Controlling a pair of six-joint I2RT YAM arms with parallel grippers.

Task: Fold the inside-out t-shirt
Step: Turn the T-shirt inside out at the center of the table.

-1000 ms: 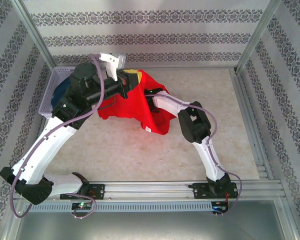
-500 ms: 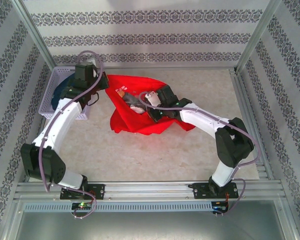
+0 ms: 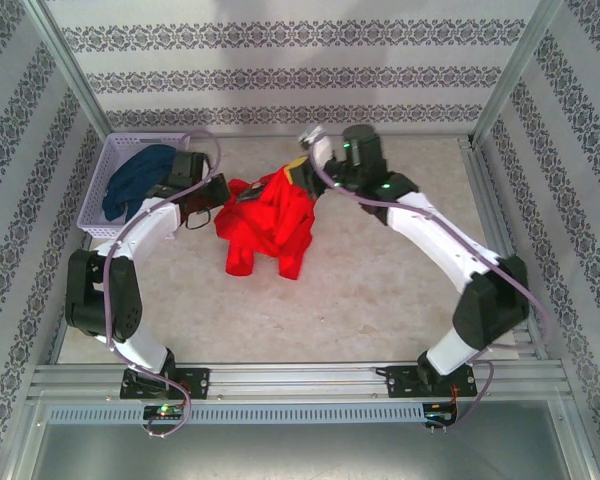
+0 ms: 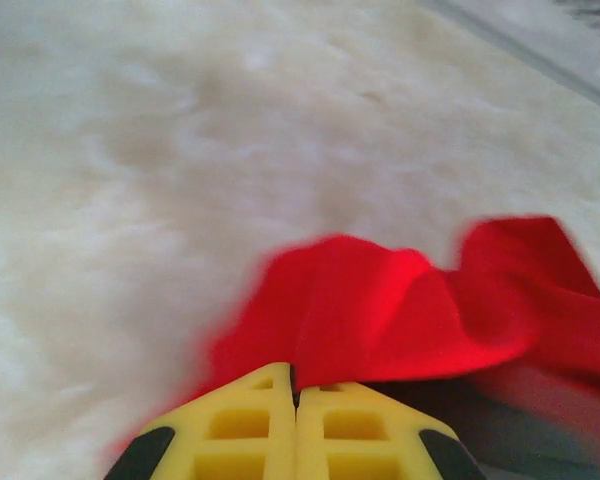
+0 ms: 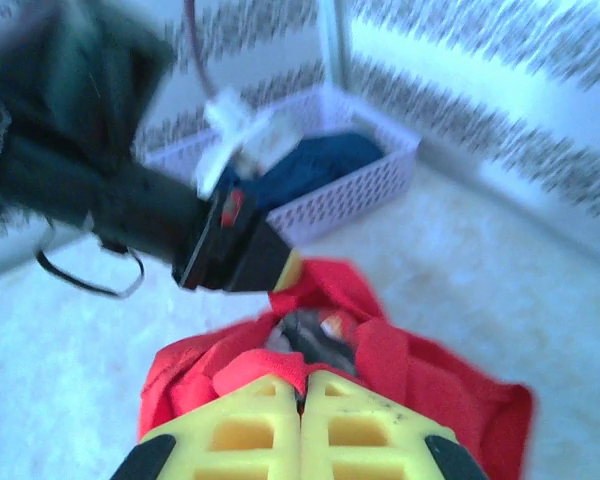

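Observation:
The inside-out t-shirt point(image 3: 265, 225) is a bright red bunch hanging in folds between my two grippers, left of the table's middle. My left gripper point(image 3: 232, 192) is shut on its upper left edge. In the left wrist view the yellow fingers point(image 4: 240, 430) press together with red cloth point(image 4: 380, 310) pinched at the left gripper's tips point(image 4: 295, 372). My right gripper point(image 3: 298, 166) is shut on the shirt's upper right edge. The right wrist view has the right gripper point(image 5: 303, 380) closed on a red fold point(image 5: 430, 370), with a bit of grey print point(image 5: 325, 335) showing inside the bunch.
A lilac basket point(image 3: 110, 150) stands at the back left and holds a dark navy garment point(image 3: 140, 175); both appear as basket point(image 5: 370, 190) and garment point(image 5: 315, 165) behind my left arm point(image 5: 110, 200). Patterned walls and metal posts ring the pale table point(image 3: 400, 290).
The shirt lay spread wider half a second ago; it is now gathered into a narrow hanging bunch. My right gripper rose toward the back, and my left arm drew back and folded toward the basket.

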